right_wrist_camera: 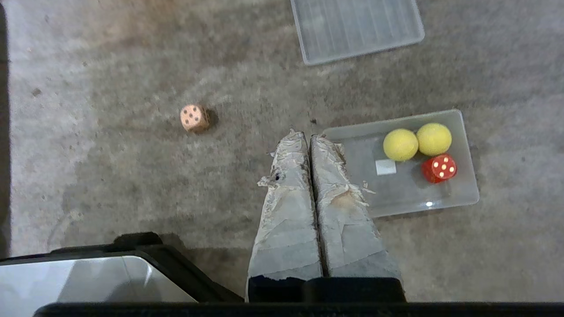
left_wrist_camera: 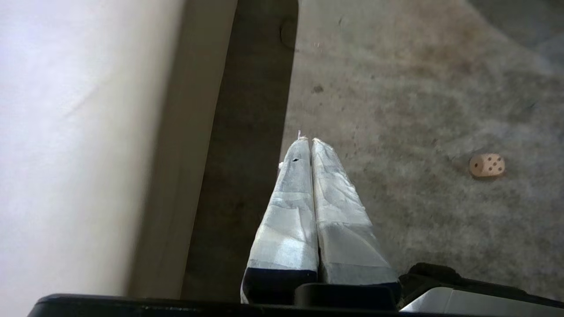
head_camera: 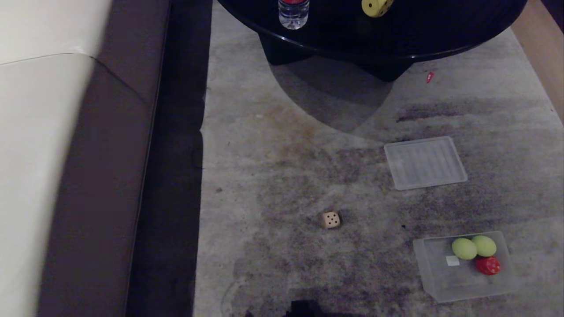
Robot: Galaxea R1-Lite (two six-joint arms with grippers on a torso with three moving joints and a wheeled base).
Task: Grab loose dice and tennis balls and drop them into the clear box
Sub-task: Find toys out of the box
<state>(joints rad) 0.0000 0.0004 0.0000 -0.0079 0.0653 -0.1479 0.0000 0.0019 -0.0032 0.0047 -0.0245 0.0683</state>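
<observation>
On the carpet at the lower right sits the clear box (head_camera: 434, 281), also seen in the right wrist view (right_wrist_camera: 468, 193). It holds two tennis balls (head_camera: 464, 248) (head_camera: 484, 245) and a red die (head_camera: 488, 265). A tan die (head_camera: 331, 219) lies loose on the carpet left of the box, apart from it, and shows in both wrist views (left_wrist_camera: 487, 165) (right_wrist_camera: 194, 118). A yellow die (head_camera: 376, 7) rests on the black round table. My left gripper (left_wrist_camera: 307, 140) and right gripper (right_wrist_camera: 305, 134) hang shut and empty above the carpet; neither is in the head view.
A ribbed translucent lid (head_camera: 425, 162) lies flat on the carpet beyond the box. The black round table (head_camera: 440, 39) stands at the far side with a water bottle (head_camera: 293, 13) on it. A sofa (head_camera: 48, 167) runs along the left. A small red scrap (head_camera: 430, 77) lies near the table.
</observation>
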